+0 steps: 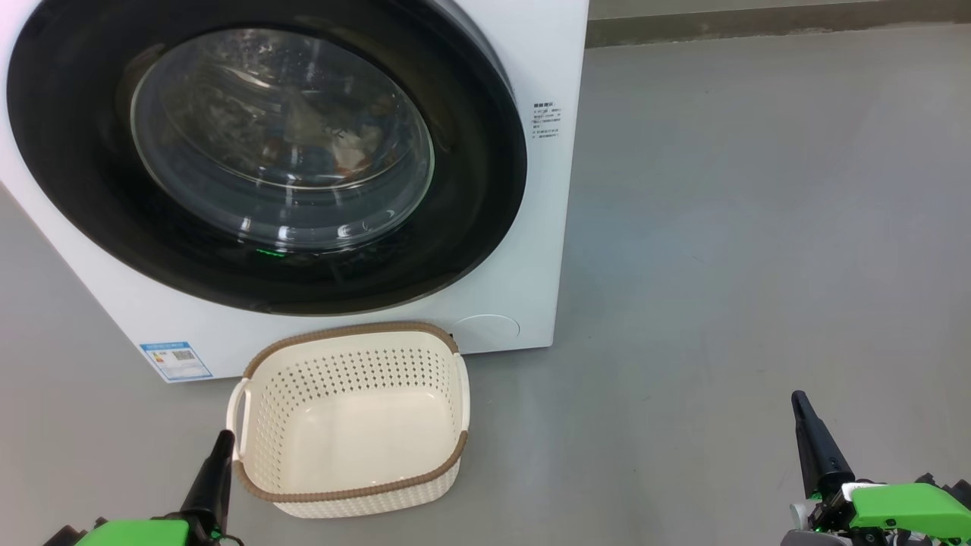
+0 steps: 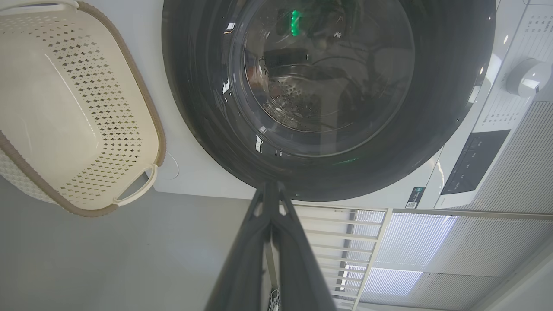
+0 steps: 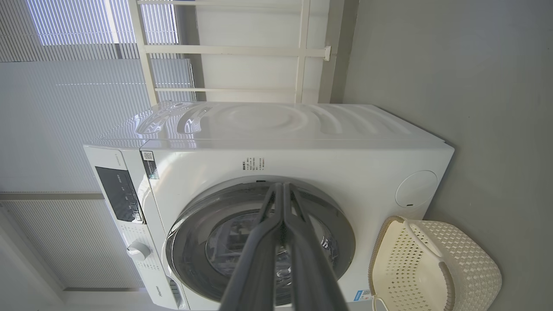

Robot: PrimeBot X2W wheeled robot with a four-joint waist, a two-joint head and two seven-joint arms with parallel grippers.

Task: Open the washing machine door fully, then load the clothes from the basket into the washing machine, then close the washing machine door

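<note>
The white washing machine (image 1: 531, 61) stands in front of me with its round black door (image 1: 265, 152) lying flat against the front. Behind the glass window I make out crumpled clothes (image 1: 334, 136) in the drum. On the floor before it sits the basket (image 1: 356, 417), cream with a brown rim, with nothing in it. My left gripper (image 1: 220, 447) is shut and holds nothing, just left of the basket's near corner. Far to the right, my right gripper (image 1: 804, 409) is shut too, over bare floor. The door (image 2: 328, 99) and basket (image 2: 69, 108) show in the left wrist view, the machine (image 3: 276, 142) and basket (image 3: 432, 263) in the right wrist view.
Grey floor (image 1: 758, 227) spreads wide to the right of the machine. A blue energy label (image 1: 176, 361) sits at the machine's lower left. Behind the machine are pale blinds (image 3: 86, 86) and a white window frame (image 3: 233, 49). The control panel (image 3: 119, 194) and a knob (image 3: 138, 250) sit at the machine's top.
</note>
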